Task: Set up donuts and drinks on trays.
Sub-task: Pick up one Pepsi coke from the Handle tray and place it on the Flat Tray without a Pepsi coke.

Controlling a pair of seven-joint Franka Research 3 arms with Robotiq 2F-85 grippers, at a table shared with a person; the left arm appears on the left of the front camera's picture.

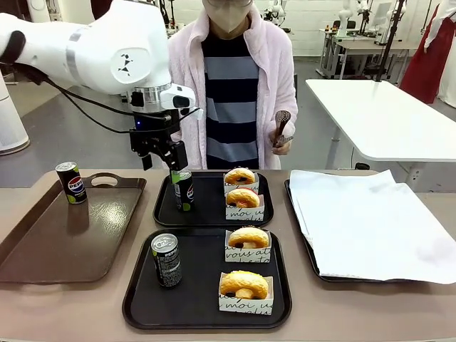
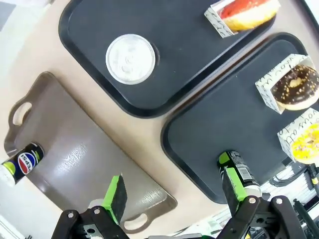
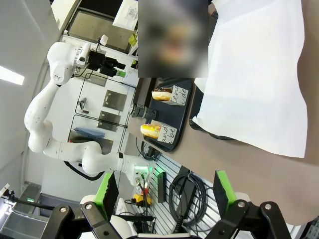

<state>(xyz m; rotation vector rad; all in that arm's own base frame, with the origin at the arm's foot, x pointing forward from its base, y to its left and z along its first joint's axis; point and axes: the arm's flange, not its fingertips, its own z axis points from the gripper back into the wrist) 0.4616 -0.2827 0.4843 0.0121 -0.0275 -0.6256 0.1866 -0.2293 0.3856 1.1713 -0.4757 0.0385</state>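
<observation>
Two black trays lie mid-table. The far tray (image 1: 210, 206) (image 2: 209, 129) carries a drink can (image 1: 183, 189) (image 2: 239, 172) and two boxed donuts (image 1: 242, 189). A second can (image 1: 166, 260) (image 2: 130, 59) and two more boxed donuts (image 1: 246, 263) sit on the near tray (image 1: 199, 285) (image 2: 189, 64). My left gripper (image 1: 164, 158) (image 2: 174, 191) hangs open just above and left of the far can, which stands free beside one green pad (image 2: 233, 184). Off to the side, my right gripper (image 3: 164, 191) is open with nothing in it, and it looks across at the trays.
A glossy brown tray (image 1: 64, 235) at the left holds a blue-marked Pepsi can (image 1: 71, 182) (image 2: 22, 164). A paper-lined tray (image 1: 363, 221) fills the right side. A person stands behind the far edge with a tool in one hand (image 1: 283, 139).
</observation>
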